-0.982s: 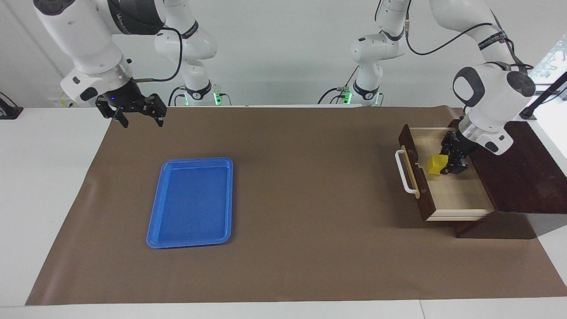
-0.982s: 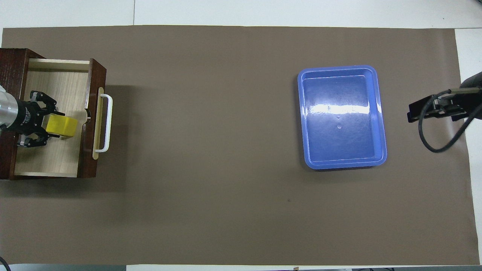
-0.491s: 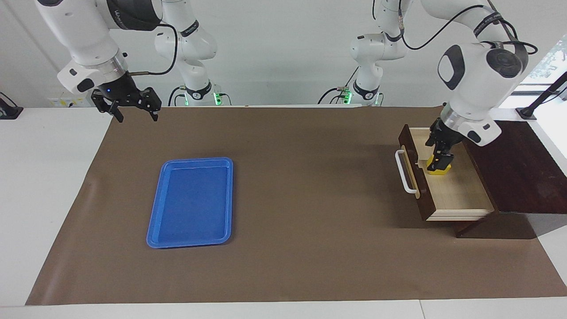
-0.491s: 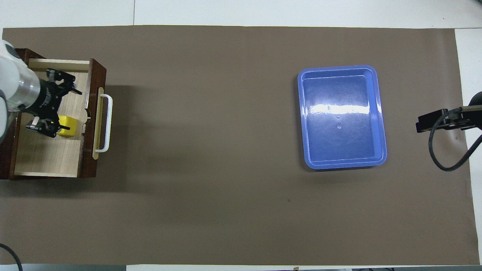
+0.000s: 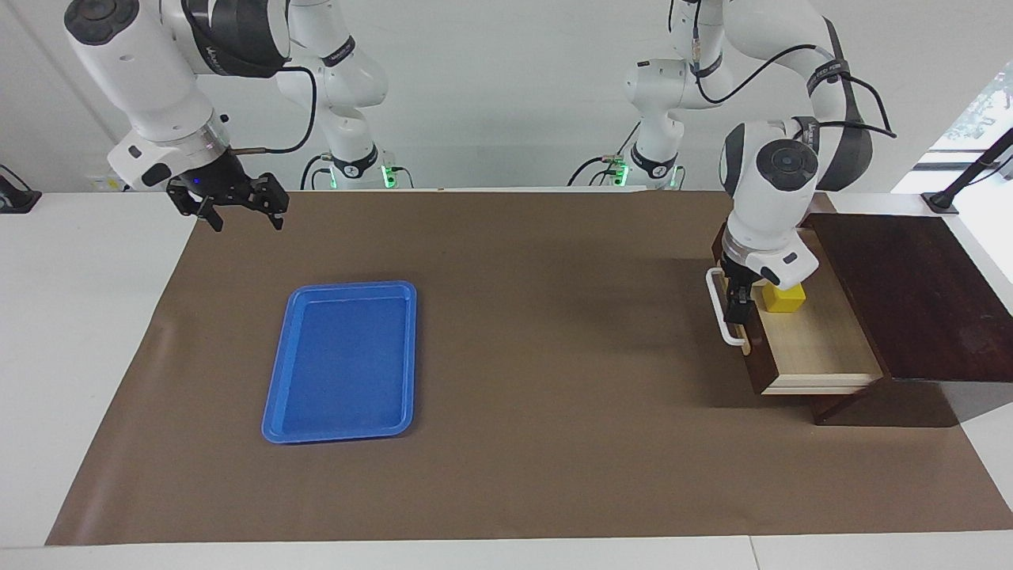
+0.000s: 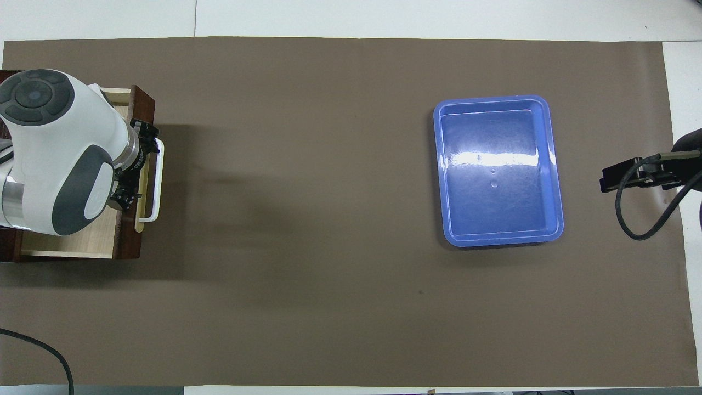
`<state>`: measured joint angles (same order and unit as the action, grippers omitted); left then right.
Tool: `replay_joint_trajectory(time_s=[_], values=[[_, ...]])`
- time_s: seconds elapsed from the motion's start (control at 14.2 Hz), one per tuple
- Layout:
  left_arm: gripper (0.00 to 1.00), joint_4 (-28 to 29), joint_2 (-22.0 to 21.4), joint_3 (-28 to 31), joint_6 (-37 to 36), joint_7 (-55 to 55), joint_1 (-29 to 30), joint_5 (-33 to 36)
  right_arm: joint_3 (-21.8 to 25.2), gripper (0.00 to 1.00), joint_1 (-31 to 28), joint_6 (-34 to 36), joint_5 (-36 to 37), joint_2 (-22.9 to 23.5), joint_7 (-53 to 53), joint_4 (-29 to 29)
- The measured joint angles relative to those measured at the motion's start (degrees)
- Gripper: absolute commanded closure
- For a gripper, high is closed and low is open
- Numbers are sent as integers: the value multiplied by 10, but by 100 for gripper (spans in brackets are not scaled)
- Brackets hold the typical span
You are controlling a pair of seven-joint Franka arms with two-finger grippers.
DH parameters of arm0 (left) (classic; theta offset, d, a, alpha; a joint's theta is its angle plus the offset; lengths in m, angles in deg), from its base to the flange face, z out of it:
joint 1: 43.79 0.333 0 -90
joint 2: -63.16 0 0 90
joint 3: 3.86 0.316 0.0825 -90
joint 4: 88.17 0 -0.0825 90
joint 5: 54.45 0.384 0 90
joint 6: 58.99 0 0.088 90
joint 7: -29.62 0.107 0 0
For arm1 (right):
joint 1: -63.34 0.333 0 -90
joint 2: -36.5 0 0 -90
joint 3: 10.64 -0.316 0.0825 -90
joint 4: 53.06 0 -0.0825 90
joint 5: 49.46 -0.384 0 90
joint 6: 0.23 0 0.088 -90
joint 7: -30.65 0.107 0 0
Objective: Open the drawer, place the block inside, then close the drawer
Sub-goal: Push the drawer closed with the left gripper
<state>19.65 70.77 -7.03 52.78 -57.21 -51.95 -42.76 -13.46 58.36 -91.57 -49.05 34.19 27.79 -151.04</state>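
The dark brown wooden drawer [image 5: 819, 348] with pale interior stands pulled out. The small bright yellow cube block [image 5: 783, 298] rests inside it. The left hand [image 5: 737, 307] sits at the white bar handle [image 5: 718, 309]; its grip is open. The right hand [image 5: 237, 207] waits over the table's edge, released.

**Colours and patterns**

Drawer [image 5: 819, 348]: dark brown front and sides, pale light-wood grain seen inside. Handle [image 5: 718, 309] is white, mounted on a tan strip. Box top [image 5: 910, 293] is dark reddish brown. Block [image 5: 785, 298] is bright yellow, plain. Tray [image 5: 342, 362] is solid blue, glossy, with a white glare streak noted in the overhead view. Table cover [image 5: 554, 396] is plain matte brown; table [image 5: 71, 332] is white. Arms are white with dark grey patches; left gripper [image 5: 737, 305] and right gripper [image 5: 241, 207] are black.
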Motion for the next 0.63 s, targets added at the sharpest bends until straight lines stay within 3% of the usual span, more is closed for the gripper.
replay_joint_trajectory(time_s=[0.21, 0.63], values=[[0, 4, -4, 1, 5, -7, 15, 8, -1, 0, -5, 0, 0, 0, 0, 1], [0, -11, -6, 9, 13, 55, 106, 30, -3, 0, -6, 1, 0, 0, 0, 2]])
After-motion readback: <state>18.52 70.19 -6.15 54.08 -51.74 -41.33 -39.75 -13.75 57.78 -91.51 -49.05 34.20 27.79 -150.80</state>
